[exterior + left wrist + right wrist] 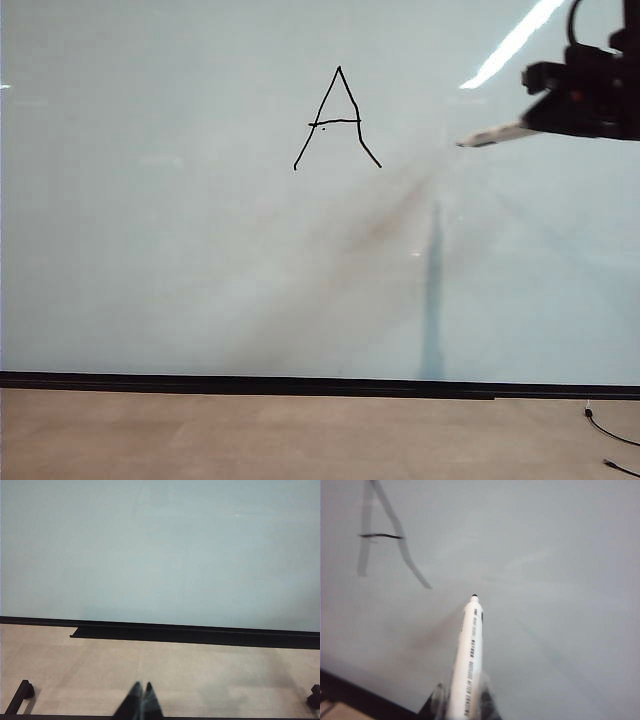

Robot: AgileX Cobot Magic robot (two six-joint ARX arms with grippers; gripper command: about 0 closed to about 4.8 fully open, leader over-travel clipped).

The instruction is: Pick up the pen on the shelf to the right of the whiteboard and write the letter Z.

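Note:
The whiteboard (200,260) fills the exterior view, with a black hand-drawn letter A (337,120) near its upper middle. No letter Z shows on it. My right gripper (545,118) hangs at the upper right, shut on the pen (497,134), whose dark tip points left toward the board, right of the A. In the right wrist view the whitish pen (470,655) sticks out between the fingers, its tip close to the whiteboard (545,580), with the A (385,535) off to one side. My left gripper (142,686) is shut and empty, low over the floor before the whiteboard (160,550).
A black strip (300,383) runs along the board's lower edge, with tan floor (300,435) below it. Thin black cables (610,435) lie at the lower right. A black ledge (200,632) sits at the board's foot, and dark frame pieces (20,695) stand on the floor.

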